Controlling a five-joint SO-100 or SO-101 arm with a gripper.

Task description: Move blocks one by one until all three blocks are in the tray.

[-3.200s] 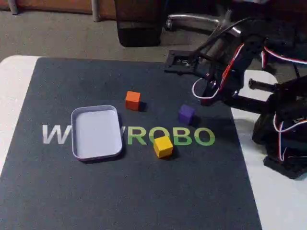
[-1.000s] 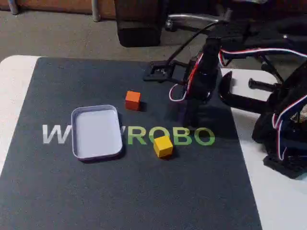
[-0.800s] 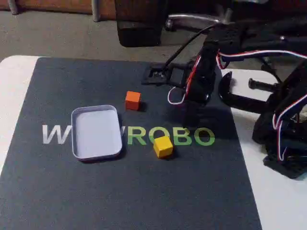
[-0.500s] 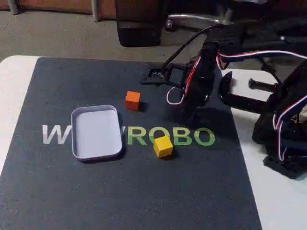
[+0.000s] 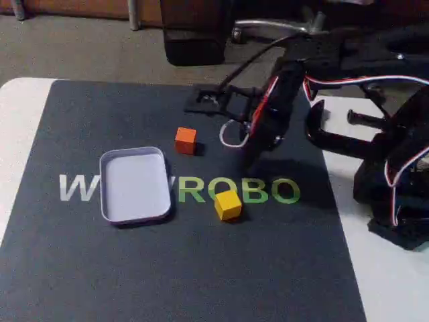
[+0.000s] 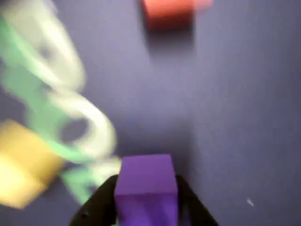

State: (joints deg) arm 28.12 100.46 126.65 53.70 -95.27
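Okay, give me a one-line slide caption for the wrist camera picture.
Gripper shut on the purple block, above the dark mat with orange block and yellow block.

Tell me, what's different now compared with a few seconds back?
The arm swung over the small purple cube, closed its fingers on it, and is carrying it left, toward the pale rectangular tin tray. The orange cube, yellow cube and tray stayed put.
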